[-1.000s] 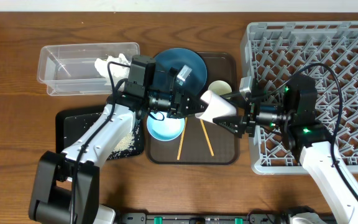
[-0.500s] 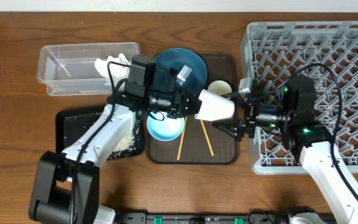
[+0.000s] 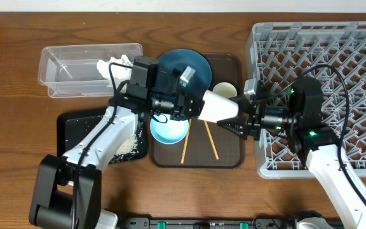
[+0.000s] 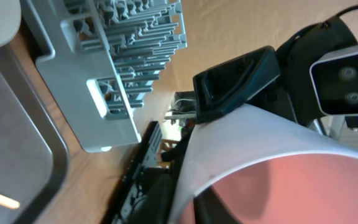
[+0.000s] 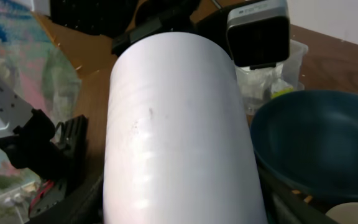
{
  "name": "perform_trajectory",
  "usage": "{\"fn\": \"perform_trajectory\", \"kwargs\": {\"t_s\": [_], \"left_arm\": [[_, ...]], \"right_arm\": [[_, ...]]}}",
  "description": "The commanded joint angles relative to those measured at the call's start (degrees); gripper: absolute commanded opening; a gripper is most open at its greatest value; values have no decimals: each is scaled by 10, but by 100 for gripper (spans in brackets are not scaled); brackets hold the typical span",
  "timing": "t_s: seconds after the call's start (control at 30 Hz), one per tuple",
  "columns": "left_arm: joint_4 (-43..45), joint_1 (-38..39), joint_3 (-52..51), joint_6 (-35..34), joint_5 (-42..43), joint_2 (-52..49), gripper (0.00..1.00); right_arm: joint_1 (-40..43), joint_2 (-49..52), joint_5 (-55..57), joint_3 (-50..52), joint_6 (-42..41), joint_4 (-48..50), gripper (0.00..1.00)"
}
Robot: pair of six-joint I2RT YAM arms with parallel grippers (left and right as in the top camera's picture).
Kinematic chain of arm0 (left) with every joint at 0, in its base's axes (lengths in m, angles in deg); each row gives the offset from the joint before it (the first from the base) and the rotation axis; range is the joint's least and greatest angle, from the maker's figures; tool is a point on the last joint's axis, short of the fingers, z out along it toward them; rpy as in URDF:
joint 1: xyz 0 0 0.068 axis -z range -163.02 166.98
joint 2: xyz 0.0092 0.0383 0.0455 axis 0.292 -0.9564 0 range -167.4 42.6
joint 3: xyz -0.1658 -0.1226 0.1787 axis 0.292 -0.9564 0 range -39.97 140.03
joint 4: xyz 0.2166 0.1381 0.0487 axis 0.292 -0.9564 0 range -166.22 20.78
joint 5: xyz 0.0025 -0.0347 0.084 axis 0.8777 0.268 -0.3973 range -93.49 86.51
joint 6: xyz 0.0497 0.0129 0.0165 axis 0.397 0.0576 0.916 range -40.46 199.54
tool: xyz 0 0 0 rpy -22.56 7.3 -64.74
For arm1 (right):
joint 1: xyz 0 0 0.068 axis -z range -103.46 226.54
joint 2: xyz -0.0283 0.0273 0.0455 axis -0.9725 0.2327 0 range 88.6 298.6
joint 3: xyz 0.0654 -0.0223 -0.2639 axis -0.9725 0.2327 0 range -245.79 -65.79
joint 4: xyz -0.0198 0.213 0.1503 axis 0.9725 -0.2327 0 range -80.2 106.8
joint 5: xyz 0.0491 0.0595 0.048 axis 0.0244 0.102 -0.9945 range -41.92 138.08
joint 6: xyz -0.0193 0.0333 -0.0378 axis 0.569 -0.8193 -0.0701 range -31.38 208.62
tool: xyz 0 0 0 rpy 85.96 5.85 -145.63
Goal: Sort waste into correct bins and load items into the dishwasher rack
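Overhead view: the white cup (image 3: 220,107) lies horizontal above the brown tray (image 3: 230,156), its long axis running between the two arms. The left hand (image 3: 199,107) grips the rim end, the pink mouth facing that wrist. The base points at the right hand (image 3: 237,116), whose fingers flank the cup's body; whether they press on it cannot be told. The dishwasher rack (image 3: 361,76) lies beyond the right hand, so the right arm is judged the nearer carrier.
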Motion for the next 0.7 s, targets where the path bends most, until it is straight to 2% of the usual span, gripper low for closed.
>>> {"fn": "perform_trajectory", "kwargs": {"t_s": [0.0,0.13,0.33,0.43,0.53,0.67], "left_arm": [[1,2,8,4,1,-3,24],[1,2,8,4,-25,-3,23],[-21,2,8,29,-133,-3,24],[-78,-2,8,56,-220,-3,24],[-147,-12,9,116,-289,2,24],[-238,-38,9,163,-388,26,24]], "right_arm": [[-5,3,2,-9,0,-1,50],[-5,3,2,-9,0,-12,47],[-5,3,70,-9,-37,-64,34],[-3,2,118,-9,-49,-82,29],[7,-2,151,-12,-85,-83,25],[31,-19,199,-30,-124,-110,10]]}}
